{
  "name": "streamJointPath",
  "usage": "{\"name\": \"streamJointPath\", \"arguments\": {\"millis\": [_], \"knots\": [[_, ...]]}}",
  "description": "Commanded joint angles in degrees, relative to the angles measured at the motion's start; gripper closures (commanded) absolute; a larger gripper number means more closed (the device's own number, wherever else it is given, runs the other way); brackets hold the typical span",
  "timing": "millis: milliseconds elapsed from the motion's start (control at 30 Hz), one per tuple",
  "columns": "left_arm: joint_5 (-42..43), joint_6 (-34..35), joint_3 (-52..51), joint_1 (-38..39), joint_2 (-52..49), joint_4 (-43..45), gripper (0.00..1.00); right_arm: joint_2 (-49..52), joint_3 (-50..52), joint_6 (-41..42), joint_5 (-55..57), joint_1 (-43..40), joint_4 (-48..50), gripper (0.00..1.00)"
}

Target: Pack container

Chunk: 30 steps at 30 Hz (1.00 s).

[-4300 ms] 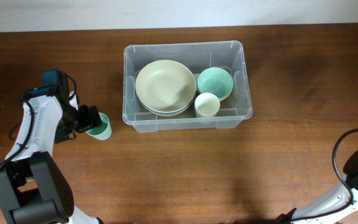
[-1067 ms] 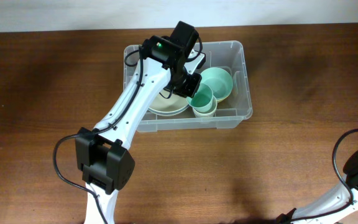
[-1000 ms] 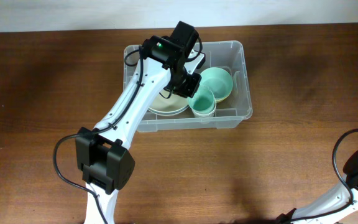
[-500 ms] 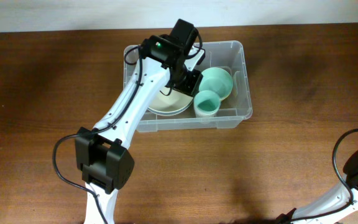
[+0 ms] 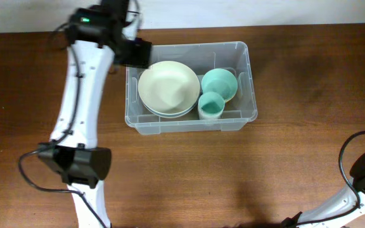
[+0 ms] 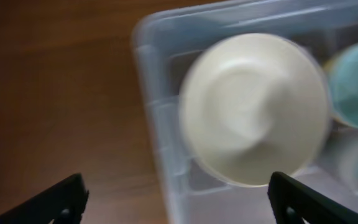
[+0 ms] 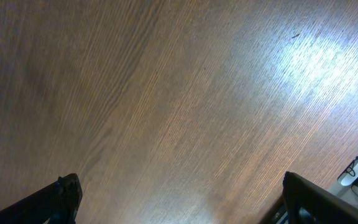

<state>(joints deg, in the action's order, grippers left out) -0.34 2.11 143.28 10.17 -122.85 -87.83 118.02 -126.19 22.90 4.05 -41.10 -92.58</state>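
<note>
Hanging just outside the far left corner of the bin (image 5: 249,82), the left arm (image 5: 81,95) carries nothing. Its jaws stand wide apart, and the wrist view shows the bin and bare wood below them. The right jaws are wide too, over plain wood.

The bin sits near the middle of the counter (image 5: 296,158), toward the far edge. Inside are a cream bowl (image 5: 168,87) on a pale green dish, a teal bowl (image 5: 219,83), and a teal cup (image 5: 211,104) that seems to sit in a paler cup. No loose thing shows on the counter, so the packing looks finished or nearly so. The next move probably calls only for a free path to rest, clear of the rim.

The bin is thin clear plastic with rounded corners and moulded ribs. The dishes look smooth, hard and round. The counter is dark wood with fine grain.
</note>
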Motion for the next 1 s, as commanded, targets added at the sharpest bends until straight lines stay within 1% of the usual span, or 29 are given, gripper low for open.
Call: {"name": "streamJointPath", "arguments": {"millis": [0,133,233,367,500,667,800,967], "knots": [[-1.14,0.39,1.16,-4.61,2.93,-2.86,0.01,-0.42,0.28,0.04,0.52,0.20,0.04,0.01],[-1.66,2.51,1.16,-10.49,3.19,-6.69,0.01,-0.42,0.28,0.02,0.52,0.20,0.04,0.01],[-1.66,2.62,1.16,-14.58,3.19,-8.48,0.01,-0.42,0.28,0.02,0.52,0.20,0.04,0.01],[-1.60,2.64,1.09,-19.37,3.19,-8.87,0.01,-0.42,0.28,0.04,0.52,0.20,0.04,0.01],[-0.98,2.75,-0.50,-22.34,3.19,-8.87,0.01,-0.42,0.28,0.02,0.52,0.20,0.04,0.01],[-0.20,3.17,-8.44,-22.97,3.19,-8.79,0.01,-0.42,0.28,0.04,0.52,0.20,0.04,0.01],[6.34,3.19,-15.85,-21.86,3.26,-5.57,0.01,-0.42,0.28,0.02,0.52,0.20,0.04,0.01],[10.08,2.84,-21.22,-18.05,3.30,-0.04,0.01,-0.42,0.28,0.02,0.52,0.20,0.04,0.01]]}}
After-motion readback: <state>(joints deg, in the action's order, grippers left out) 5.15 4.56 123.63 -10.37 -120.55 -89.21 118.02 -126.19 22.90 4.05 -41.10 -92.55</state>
